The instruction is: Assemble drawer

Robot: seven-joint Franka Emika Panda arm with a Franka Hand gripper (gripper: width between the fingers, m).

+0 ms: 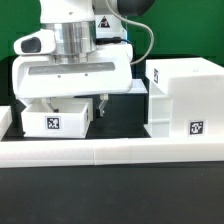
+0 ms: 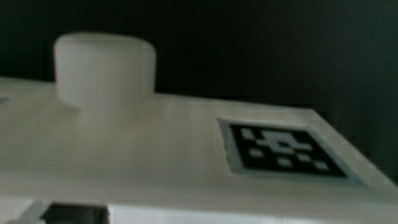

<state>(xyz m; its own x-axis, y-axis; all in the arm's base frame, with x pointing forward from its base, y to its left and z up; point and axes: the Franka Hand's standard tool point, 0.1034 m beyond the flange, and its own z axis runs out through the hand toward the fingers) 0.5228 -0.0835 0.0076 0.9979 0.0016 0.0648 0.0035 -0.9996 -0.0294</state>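
Note:
A small white open-top tray [image 1: 57, 118] with a square tag on its near face stands at the exterior view's left. My gripper [image 1: 75, 105] hangs right over it, jaws wide apart; one dark finger [image 1: 101, 103] shows just outside the tray's right wall, the other shows above the tray's left part. The large boxy casing [image 1: 185, 95] with two tags stands to the exterior view's right, apart from the tray. The wrist view is filled by a white tray face [image 2: 160, 140] with a round knob [image 2: 103, 68] and a tag [image 2: 281, 148]. A second tray is not in view.
A long low white border bar [image 1: 110, 150] runs across the front of the black table, just before the tray and the casing. Another white bar end [image 1: 5, 122] shows at the far left edge. The arm's cable loops beside the gripper.

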